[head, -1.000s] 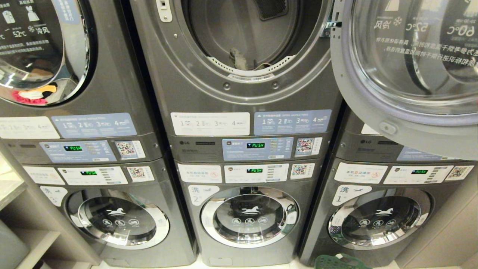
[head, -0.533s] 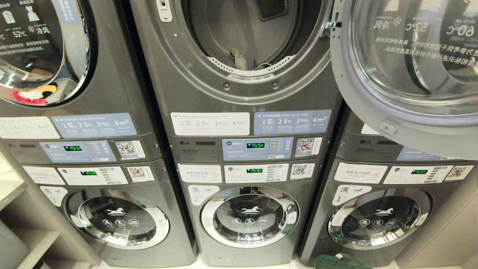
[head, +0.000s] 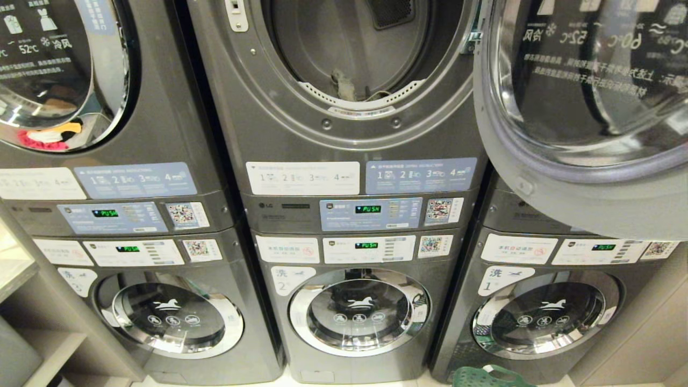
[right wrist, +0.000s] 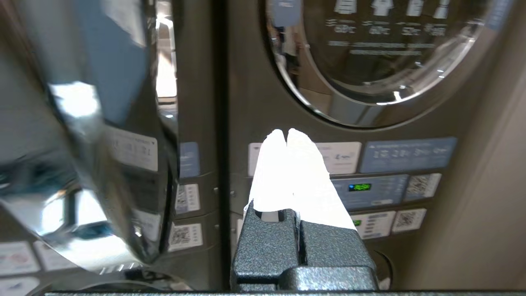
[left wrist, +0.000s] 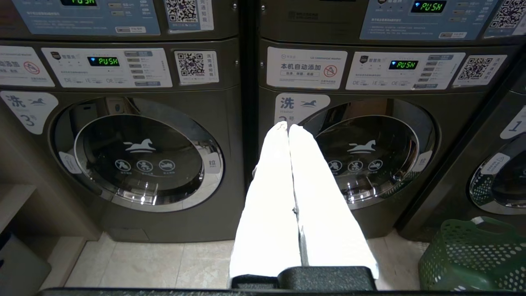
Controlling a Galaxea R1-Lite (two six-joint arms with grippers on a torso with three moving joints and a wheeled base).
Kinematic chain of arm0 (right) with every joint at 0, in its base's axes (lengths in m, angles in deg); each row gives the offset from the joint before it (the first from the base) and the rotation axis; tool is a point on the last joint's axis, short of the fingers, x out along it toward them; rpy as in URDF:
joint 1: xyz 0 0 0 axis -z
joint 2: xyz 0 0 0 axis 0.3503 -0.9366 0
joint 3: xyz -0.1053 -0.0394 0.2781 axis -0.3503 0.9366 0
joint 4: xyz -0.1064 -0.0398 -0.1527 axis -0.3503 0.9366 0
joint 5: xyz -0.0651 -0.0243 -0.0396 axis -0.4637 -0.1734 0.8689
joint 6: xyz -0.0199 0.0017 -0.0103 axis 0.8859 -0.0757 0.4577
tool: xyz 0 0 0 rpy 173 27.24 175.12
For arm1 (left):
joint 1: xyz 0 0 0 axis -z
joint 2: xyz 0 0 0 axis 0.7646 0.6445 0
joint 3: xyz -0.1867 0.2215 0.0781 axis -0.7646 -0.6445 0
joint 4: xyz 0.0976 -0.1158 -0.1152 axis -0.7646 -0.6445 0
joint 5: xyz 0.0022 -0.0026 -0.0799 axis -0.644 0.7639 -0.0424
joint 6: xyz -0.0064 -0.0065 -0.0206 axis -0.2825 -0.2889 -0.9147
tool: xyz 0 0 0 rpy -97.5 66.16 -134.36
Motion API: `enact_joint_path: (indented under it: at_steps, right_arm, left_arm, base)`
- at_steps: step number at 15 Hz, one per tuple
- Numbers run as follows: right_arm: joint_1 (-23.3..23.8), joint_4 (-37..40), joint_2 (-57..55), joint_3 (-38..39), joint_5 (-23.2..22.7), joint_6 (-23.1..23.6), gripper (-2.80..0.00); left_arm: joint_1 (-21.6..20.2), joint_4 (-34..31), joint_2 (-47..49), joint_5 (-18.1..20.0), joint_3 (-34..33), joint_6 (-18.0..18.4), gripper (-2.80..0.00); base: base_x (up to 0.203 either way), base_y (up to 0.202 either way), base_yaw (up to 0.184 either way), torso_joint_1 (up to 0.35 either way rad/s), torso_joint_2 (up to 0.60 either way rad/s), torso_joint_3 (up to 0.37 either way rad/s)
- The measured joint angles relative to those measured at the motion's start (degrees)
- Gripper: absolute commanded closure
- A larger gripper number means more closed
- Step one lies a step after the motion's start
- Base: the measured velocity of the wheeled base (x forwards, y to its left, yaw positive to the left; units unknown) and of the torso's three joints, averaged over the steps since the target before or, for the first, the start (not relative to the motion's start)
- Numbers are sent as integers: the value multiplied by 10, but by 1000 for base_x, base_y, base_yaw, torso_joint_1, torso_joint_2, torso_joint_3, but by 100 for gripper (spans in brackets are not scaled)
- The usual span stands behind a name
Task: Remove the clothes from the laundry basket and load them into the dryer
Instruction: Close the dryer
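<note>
The middle dryer (head: 349, 64) stands open, its round glass door (head: 586, 107) swung out to the right. A pale, crumpled piece of clothes (head: 344, 83) lies at the front of the drum. The green laundry basket (left wrist: 472, 259) sits on the floor by the right-hand washer, and only its rim (head: 484, 376) shows in the head view. My left gripper (left wrist: 287, 127) is shut and empty, held low in front of the washers. My right gripper (right wrist: 286, 133) is shut and empty too, right beside the open door (right wrist: 82, 164). Neither gripper shows in the head view.
Three stacks of grey machines fill the wall, with closed washers (head: 359, 312) below and control panels (head: 371, 215) between. The left dryer (head: 54, 70) is closed. Shelving (head: 32, 322) stands at the far left. Pale floor tiles (left wrist: 164, 263) lie before the machines.
The open dryer door has swung a little, its lower rim now sitting lower and further left. The machines and the clothes in the drum have not moved.
</note>
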Motion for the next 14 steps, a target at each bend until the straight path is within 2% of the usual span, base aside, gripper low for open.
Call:
enact_joint_path:
  at_steps: [6,10,12,14]
  right_arm:
    - [-1,0,38,44,-149,0,0]
    - [-1,-6,1,54,-309,2,0]
    - [0,-38,-47,36,-324,1,0]
    - [1,-96,-105,-9,-300,1,0]
  left_arm:
    - [0,-1,0,0,0,0,0]
    - [0,-1,0,0,0,0,0]
    - [0,0,0,0,0,0,0]
    - [0,-1,0,0,0,0,0]
  base:
    - [0,0,0,0,0,0]
    - [0,0,0,0,0,0]
    - [0,0,0,0,0,0]
    - [0,0,0,0,0,0]
